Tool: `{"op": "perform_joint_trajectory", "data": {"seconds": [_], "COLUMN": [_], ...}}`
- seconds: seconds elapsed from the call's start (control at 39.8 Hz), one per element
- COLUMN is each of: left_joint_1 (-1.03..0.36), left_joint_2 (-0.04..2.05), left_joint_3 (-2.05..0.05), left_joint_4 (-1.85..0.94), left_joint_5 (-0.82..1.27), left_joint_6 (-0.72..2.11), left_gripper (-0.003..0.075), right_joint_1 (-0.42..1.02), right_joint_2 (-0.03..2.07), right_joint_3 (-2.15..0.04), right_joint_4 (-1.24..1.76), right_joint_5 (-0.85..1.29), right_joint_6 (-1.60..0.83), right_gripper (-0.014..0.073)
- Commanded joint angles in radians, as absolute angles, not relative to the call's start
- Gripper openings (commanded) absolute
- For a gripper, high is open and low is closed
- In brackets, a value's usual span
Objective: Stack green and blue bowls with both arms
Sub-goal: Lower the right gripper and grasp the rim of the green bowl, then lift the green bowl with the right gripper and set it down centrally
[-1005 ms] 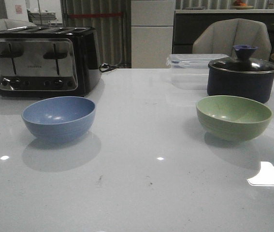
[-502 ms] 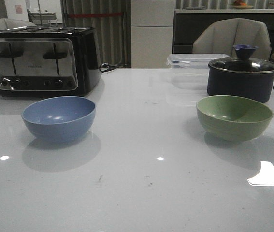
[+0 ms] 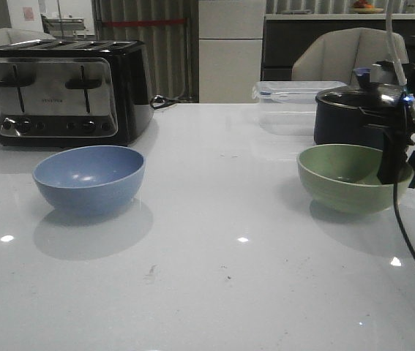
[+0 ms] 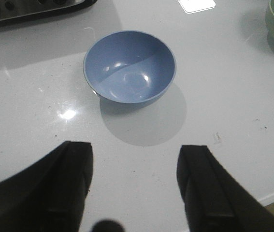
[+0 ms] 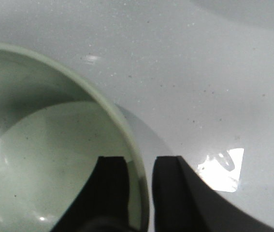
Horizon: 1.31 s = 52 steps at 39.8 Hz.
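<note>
White glossy table (image 3: 214, 292), bearing every object described; at its far left, a black and steel toaster (image 3: 64, 89); at its far right, a dark lidded pot (image 3: 357, 117) with a clear plastic container (image 3: 288, 93) just beside it; behind the table, a grey chair (image 3: 342, 55). Blue bowl (image 3: 89, 178) upright on the left half, in front of the toaster, untouched; green bowl (image 3: 350, 175) upright on the right half, directly in front of the pot, well apart from the blue one. Right gripper (image 5: 139, 193) at the green bowl's right rim, one finger inside the bowl and one outside, the wall between them in a narrow gap; whether the fingers actually clamp the rim cannot be told. Left gripper (image 4: 134, 188) spread wide above bare table, short of the blue bowl, grasping nothing.
</note>
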<state>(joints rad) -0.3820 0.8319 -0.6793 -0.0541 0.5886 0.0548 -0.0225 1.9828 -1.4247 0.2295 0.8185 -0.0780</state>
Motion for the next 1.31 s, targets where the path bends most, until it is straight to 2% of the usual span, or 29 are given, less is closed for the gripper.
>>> {"op": "perform_joint_trajectory", "data": {"seconds": [0.0, 0.18, 0.33, 0.53, 0.83, 1.16, 1.28], "left_joint_1": [-0.389, -0.389, -0.389, -0.389, -0.389, -0.389, -0.389], "left_joint_2": [0.828, 0.828, 0.828, 0.828, 0.828, 0.828, 0.828], "left_joint_3": [-0.706, -0.706, -0.706, -0.706, -0.706, -0.706, -0.706], "left_joint_4": [-0.063, -0.063, -0.063, -0.063, -0.063, -0.063, -0.063], "left_joint_5": [0.518, 0.518, 0.518, 0.518, 0.518, 0.518, 0.518], "left_joint_6": [0.056, 0.056, 0.056, 0.056, 0.056, 0.056, 0.056], "left_gripper": [0.0433, 0.0433, 0.0433, 0.0433, 0.0433, 0.0433, 0.0433], "right_joint_1": [-0.026, -0.020, 0.025, 0.188, 0.415, 0.445, 0.445], "right_joint_2": [1.923, 1.853, 1.769, 1.708, 1.775, 1.886, 1.910], "right_joint_3": [-1.460, -1.460, -1.459, -1.457, -1.442, -1.439, -1.439], "right_joint_4": [0.241, 0.232, 0.232, 0.234, 0.234, 0.230, 0.228], "right_joint_5": [0.818, 0.834, 0.852, 0.887, 0.864, 0.853, 0.853], "right_joint_6": [-0.097, -0.140, -0.157, -0.186, -0.186, -0.186, -0.186], "right_gripper": [0.0148, 0.0069, 0.0068, 0.0068, 0.0068, 0.0071, 0.0125]}}
